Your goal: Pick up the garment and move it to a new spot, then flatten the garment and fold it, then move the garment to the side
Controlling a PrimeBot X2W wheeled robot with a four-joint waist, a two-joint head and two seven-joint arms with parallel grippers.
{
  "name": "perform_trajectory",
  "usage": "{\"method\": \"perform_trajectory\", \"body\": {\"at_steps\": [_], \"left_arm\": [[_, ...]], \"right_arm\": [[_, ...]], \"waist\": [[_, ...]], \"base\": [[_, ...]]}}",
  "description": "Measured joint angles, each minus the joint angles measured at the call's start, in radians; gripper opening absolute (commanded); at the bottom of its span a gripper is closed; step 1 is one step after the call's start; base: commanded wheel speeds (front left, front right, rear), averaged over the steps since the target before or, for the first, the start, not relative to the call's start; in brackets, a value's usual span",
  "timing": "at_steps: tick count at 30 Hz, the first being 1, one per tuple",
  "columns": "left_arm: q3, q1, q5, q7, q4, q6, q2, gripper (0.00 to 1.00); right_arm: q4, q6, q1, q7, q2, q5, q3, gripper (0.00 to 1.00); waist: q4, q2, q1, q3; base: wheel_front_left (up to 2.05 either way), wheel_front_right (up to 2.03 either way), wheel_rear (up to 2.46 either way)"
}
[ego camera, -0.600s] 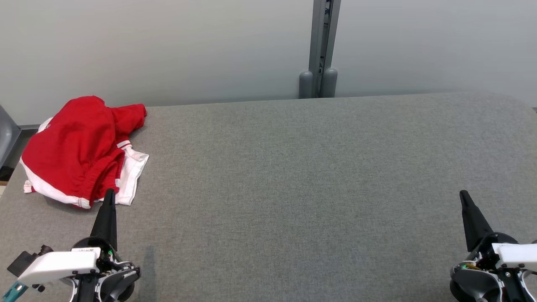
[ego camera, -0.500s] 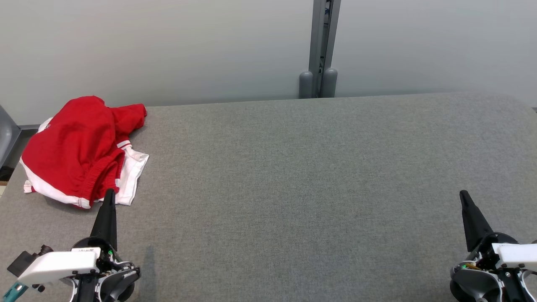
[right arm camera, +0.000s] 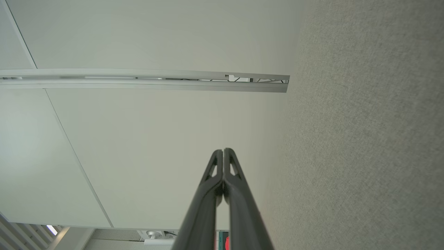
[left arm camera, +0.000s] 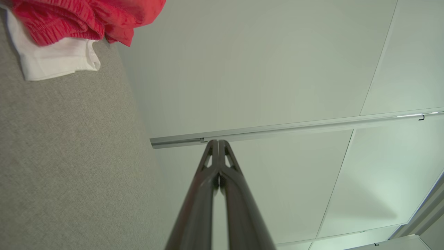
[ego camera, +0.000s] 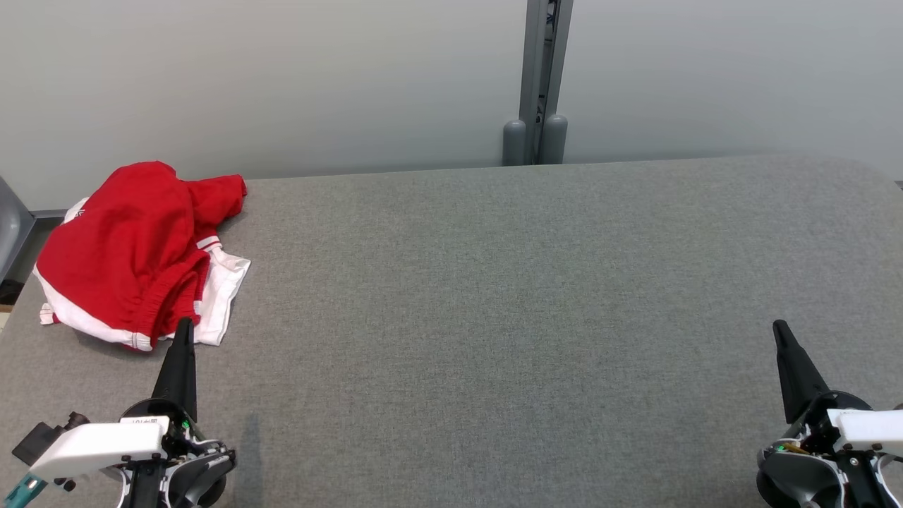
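L fingers (ego camera: 180,367) lower left, R fingers (ego camera: 794,367) lower right, both pairs pressed together, tips fwd

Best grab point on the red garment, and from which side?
Probably the gathered red waistband of the garment: it bunches up proud of the table, unlike the flat white panel beside it. Come from the near side with the left gripper, which points at it; its jaws are shut, so open first.

- Table (ego camera: 494,317): open grey surface across centre and right.
- Garment (ego camera: 127,247): crumpled heap occupying far left corner.
- Wall (ego camera: 282,70), post (ego camera: 540,85): bound far edge.
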Motion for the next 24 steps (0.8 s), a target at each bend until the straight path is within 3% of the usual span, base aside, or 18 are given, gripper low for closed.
{"method": "perform_trajectory", "body": {"at_steps": [24], "left_arm": [[0.0, 0.0, 0.0, 0.0, 0.0, 0.0, 0.0, 0.0]], "right_arm": [[0.0, 0.0, 0.0, 0.0, 0.0, 0.0, 0.0, 0.0]], "waist": [[0.0, 0.0, 0.0, 0.0]], "base": [[0.0, 0.0, 0.0]]}}
